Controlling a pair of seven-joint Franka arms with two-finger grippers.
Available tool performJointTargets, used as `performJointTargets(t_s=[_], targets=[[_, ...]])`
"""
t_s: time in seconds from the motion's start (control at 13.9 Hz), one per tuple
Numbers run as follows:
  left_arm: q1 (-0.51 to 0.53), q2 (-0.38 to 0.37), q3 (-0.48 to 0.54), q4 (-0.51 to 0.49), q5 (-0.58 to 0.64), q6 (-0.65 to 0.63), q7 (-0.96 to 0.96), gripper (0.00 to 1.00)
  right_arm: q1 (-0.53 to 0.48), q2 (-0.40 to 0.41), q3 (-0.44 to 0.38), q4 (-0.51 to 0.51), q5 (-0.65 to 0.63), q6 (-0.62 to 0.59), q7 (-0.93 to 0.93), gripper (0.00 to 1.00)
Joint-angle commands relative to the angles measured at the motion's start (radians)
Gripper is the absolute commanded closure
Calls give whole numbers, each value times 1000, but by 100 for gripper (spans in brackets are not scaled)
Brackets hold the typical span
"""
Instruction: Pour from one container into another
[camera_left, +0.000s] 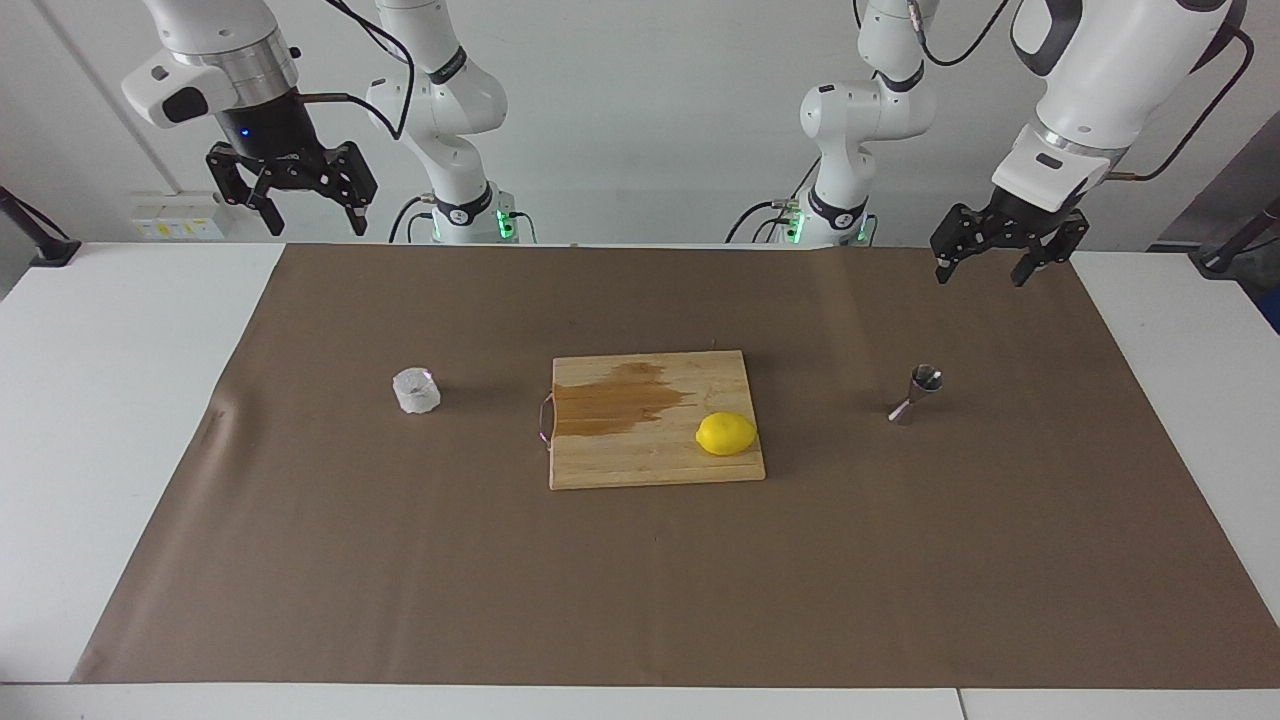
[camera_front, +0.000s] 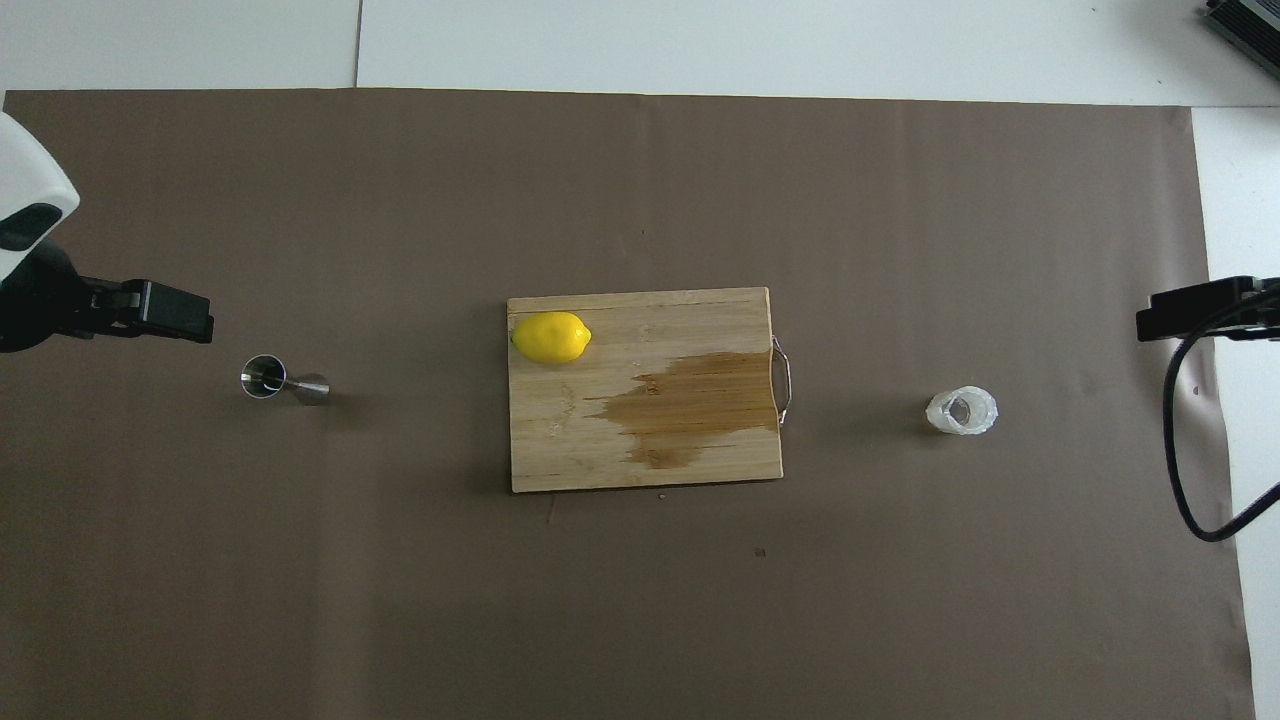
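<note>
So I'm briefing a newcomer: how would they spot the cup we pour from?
Start at the wooden cutting board mid-table and go past its metal handle toward the right arm's end. Alone on the brown mat stands the glass cup: squat, clear and bumpy-walled, unlike the slim steel jigger.

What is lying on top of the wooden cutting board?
A lemon lies on the cutting board, beside a dark wet-looking stain. The wood under the lemon is hidden.
</note>
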Motion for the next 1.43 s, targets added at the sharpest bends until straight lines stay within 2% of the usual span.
performJointTargets(t_s=[0.0, 0.36, 0.57, 0.72, 0.93, 1.15, 1.36], targets=[[-23, -34, 6, -42, 15, 14, 5, 0, 4, -14, -8, -11, 17, -5, 7, 0], [-8, -19, 20, -13, -53, 4, -4, 0, 4, -12, -8, -11, 17, -5, 7, 0], [9, 42, 21, 47, -57, -22, -6, 0, 4, -12, -8, -11, 17, -5, 7, 0], [32, 70, 21, 50, -71, -6, -6, 0, 4, -12, -8, -11, 17, -5, 7, 0], [86, 53, 21, -20, -73, 14, 6, 0, 4, -12, -8, -11, 17, -6, 7, 0], [144, -17, 23, -167, -76, 85, 13, 0, 4, -12, -8, -11, 17, -5, 7, 0], [201, -8, 24, -177, -171, 44, -19, 0, 4, -12, -8, -11, 17, -6, 7, 0]])
